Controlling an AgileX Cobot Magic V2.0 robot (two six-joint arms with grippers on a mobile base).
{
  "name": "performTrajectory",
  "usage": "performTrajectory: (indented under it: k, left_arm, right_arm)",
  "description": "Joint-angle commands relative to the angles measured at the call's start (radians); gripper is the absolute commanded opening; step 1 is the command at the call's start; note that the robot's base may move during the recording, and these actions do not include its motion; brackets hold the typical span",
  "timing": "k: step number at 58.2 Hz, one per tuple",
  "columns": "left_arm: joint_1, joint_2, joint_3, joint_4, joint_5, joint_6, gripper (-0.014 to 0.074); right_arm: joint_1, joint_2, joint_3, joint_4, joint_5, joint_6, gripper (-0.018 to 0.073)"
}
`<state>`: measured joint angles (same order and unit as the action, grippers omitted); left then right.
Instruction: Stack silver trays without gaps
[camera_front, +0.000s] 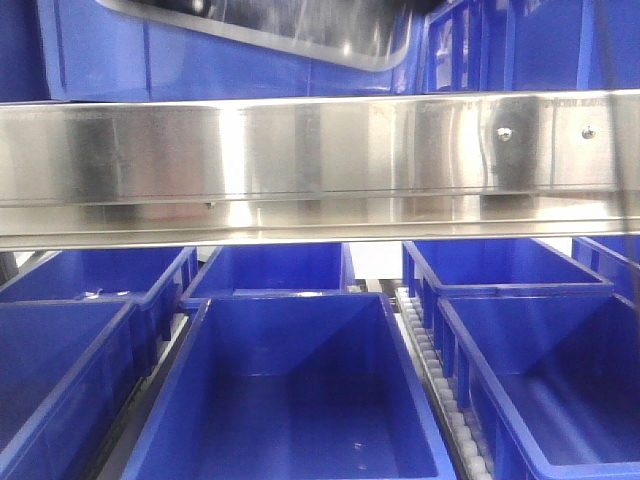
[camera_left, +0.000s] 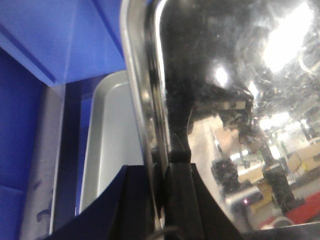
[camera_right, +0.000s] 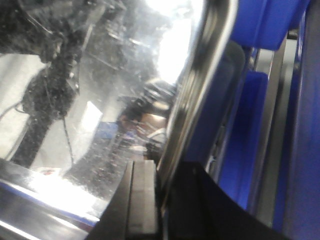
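A shiny silver tray (camera_left: 240, 75) fills the left wrist view, its mirror-like inside reflecting the room. My left gripper (camera_left: 165, 165) is shut on its rolled rim (camera_left: 142, 100), one finger on each side. The right wrist view shows the same tray (camera_right: 125, 75), and my right gripper (camera_right: 159, 172) is shut on the opposite rim (camera_right: 200, 90). A second, duller silver tray (camera_left: 107, 145) lies beyond the held one, among blue bins. In the front view only a strip of the held tray's rim (camera_front: 300, 42) shows at the top; both grippers are hidden there.
A long brushed-steel shelf rail (camera_front: 320, 160) crosses the front view. Below it stand several open blue bins (camera_front: 290, 400) on roller tracks (camera_front: 440, 380). Blue bin walls (camera_left: 55, 45) close in on the left, and more blue bins (camera_right: 250, 130) on the right.
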<state>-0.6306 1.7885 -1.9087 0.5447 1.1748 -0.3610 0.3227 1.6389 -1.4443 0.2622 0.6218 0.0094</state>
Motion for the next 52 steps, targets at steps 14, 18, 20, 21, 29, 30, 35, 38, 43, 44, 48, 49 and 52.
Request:
performTrajectory:
  k: [14, 18, 20, 21, 29, 30, 35, 38, 43, 44, 48, 49, 52]
  left_arm:
    - [-0.004, 0.041, 0.000, -0.022, -0.042, 0.021, 0.0106]
    - [0.001, 0.048, 0.000, -0.022, -0.042, 0.021, 0.0153]
    - [0.003, 0.048, 0.000, -0.022, -0.042, 0.021, 0.0176]
    - [0.005, 0.048, 0.000, -0.022, -0.042, 0.021, 0.0184]
    - [0.020, 0.048, 0.000, -0.024, -0.042, 0.019, 0.0233]
    - [0.022, 0.048, 0.000, -0.024, -0.040, 0.019, 0.0237]
    - [0.039, 0.048, 0.000, -0.024, -0.038, 0.019, 0.0239]
    - [0.049, 0.048, 0.000, -0.024, -0.038, 0.019, 0.0239]
    - [0.062, 0.045, 0.000, -0.024, -0.036, 0.019, 0.0239]
    - [0.066, 0.045, 0.000, -0.024, -0.036, 0.019, 0.0239]
    - [0.074, 0.035, 0.000, -0.024, -0.036, 0.019, 0.0239]
    - [0.074, 0.030, -0.001, -0.024, -0.038, 0.019, 0.0237]
    - [0.074, 0.016, -0.002, -0.024, -0.042, 0.019, 0.0230]
  right_arm:
    - [0.017, 0.016, -0.012, 0.006, -0.087, -0.035, 0.0258]
    - [0.017, 0.016, -0.012, 0.006, -0.097, -0.035, 0.0243]
    - [0.017, 0.016, -0.012, 0.006, -0.102, -0.035, 0.0233]
    - [0.017, 0.016, -0.012, 0.006, -0.103, -0.035, 0.0231]
    - [0.017, 0.016, -0.012, 0.013, -0.116, -0.035, 0.0224]
    - [0.017, 0.016, -0.012, 0.013, -0.119, -0.035, 0.0224]
    - [0.017, 0.016, -0.012, 0.020, -0.135, -0.035, 0.0224]
    - [0.017, 0.016, -0.012, 0.022, -0.139, -0.035, 0.0224]
    - [0.017, 0.016, -0.012, 0.022, -0.139, -0.035, 0.0224]
    - [0.017, 0.016, -0.012, 0.022, -0.141, -0.035, 0.0224]
    - [0.017, 0.012, -0.020, 0.022, -0.136, -0.035, 0.0224]
    - [0.017, 0.012, -0.027, 0.022, -0.125, -0.035, 0.0224]
    - [0.017, 0.003, -0.054, 0.022, -0.094, -0.035, 0.0221]
